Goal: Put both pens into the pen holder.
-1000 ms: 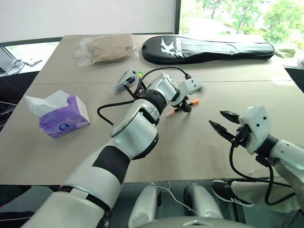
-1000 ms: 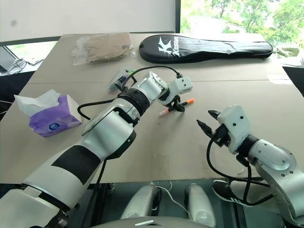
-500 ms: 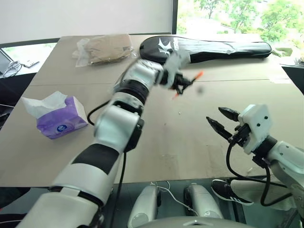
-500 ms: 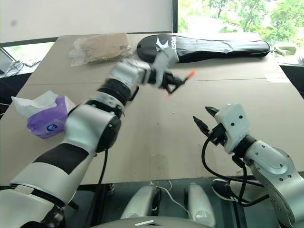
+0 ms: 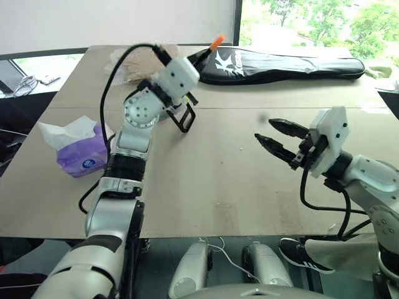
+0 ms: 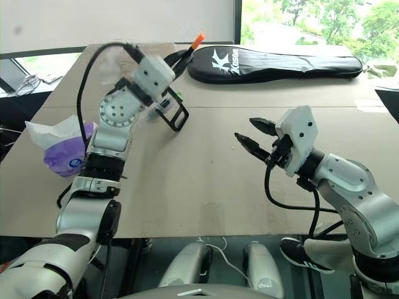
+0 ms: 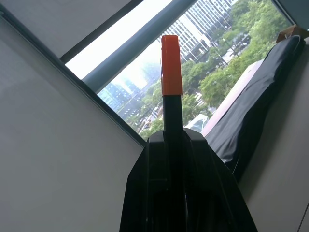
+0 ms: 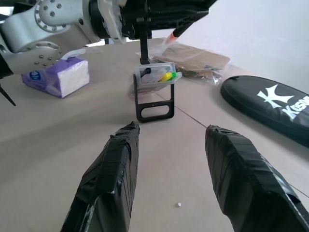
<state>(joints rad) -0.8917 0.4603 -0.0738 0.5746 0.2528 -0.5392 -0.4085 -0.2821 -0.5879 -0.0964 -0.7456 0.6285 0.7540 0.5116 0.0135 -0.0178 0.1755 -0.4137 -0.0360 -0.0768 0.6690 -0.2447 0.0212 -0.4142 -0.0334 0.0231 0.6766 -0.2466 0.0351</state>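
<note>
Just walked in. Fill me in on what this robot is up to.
It is putting pens into a holder. The left gripper is shut on the orange-capped pen, held up in the air above the table. The pen holder stands on the table below it. The right gripper hovers open over the table, holding nothing.

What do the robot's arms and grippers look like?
The arms are shiny silver-white with black bands and round joints. Black cables loop along both. The left arm has a round silver disc with small holes. Each wrist ends in a white boxy block. The left gripper and right gripper each have two black pointed fingers, wrapped in black tape.
</note>
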